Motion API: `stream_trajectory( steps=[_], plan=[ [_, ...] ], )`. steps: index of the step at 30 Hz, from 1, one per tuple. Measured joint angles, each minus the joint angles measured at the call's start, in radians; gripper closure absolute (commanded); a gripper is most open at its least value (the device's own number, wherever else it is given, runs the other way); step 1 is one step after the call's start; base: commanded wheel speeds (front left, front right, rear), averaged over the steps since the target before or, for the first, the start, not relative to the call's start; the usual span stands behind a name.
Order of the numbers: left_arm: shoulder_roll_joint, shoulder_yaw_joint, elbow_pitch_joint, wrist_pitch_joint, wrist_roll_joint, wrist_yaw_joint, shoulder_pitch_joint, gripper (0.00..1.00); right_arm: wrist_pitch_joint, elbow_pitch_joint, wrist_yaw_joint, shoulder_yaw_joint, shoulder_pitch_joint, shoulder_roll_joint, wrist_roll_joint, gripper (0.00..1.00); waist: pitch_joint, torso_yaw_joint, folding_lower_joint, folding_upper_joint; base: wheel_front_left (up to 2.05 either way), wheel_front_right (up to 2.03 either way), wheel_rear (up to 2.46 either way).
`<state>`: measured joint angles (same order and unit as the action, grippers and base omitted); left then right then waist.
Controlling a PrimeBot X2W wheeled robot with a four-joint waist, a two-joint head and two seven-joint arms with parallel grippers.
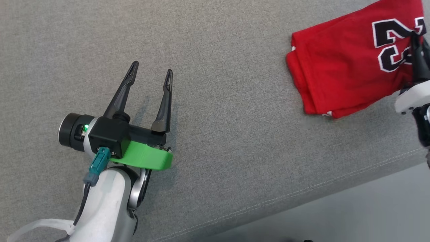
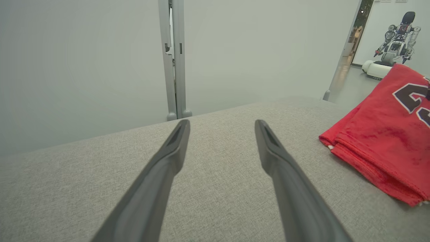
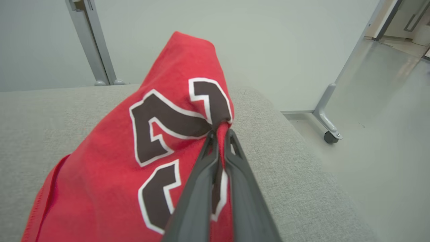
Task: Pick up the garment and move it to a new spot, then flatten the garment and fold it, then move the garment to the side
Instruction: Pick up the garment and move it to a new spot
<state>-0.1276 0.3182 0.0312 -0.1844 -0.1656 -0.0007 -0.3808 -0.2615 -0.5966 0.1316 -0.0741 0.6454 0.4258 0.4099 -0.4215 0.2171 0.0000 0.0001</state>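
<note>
Head view: my left gripper hovers over the bare grey bench, fingers spread wide, holding nothing. The red garment lies folded at the far right, number up, with my right gripper on that number.

Left wrist view: the stacked hems of the garment sit well off to the right of my open fingers.

Right wrist view: the fingers are pinched tight on a ridge of red cloth at the number, and the fabric tents up to them. I judge the folding done and the move aside in hand. I would carry low and slow so the layers stay stacked, and set down short of the bench edge nearby. I cannot tell whether the pinch takes every layer.
</note>
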Motion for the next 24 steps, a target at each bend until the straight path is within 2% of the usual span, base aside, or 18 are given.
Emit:
stream_trajectory(
  steps=[5,8,9,10,20,24],
  plan=[
    [-0.013,0.008,-0.029,0.019,0.008,0.0,-0.005,0.0,0.0,-0.048,0.0,0.056,0.055,0.064,-0.009,1.0,-0.034,-0.003,0.0001,0.0,0.0,0.0,0.0],
    [-0.02,0.012,-0.038,0.03,0.008,0.0,-0.008,0.0,0.0,-0.086,0.0,0.075,0.075,0.081,-0.021,1.0,-0.051,-0.007,0.0,0.0,0.0,0.0,0.0],
    [-0.022,0.013,-0.039,0.034,0.009,0.0,-0.009,0.0,0.0,-0.105,0.0,0.084,0.085,0.081,-0.029,0.73,-0.055,-0.008,0.0,0.0,0.0,0.0,0.0],
    [-0.025,0.013,-0.042,0.035,0.011,0.0,-0.009,0.0,0.0,-0.125,0.0,0.092,0.097,0.081,-0.037,0.0,-0.06,-0.008,0.0,0.0,0.0,0.0,0.0],
    [-0.044,0.008,-0.048,0.04,0.013,0.007,-0.011,0.0,0.0,-0.154,0.0,0.194,0.136,0.048,-0.107,0.0,-0.066,-0.016,0.0,0.0,0.0,0.0,0.0],
    [-0.047,-0.001,-0.039,0.024,0.0,0.015,-0.002,0.0,0.0,-0.062,0.0,0.205,0.104,0.002,-0.109,0.0,-0.046,-0.021,0.0,0.0,0.0,0.0,0.0]
  ],
)
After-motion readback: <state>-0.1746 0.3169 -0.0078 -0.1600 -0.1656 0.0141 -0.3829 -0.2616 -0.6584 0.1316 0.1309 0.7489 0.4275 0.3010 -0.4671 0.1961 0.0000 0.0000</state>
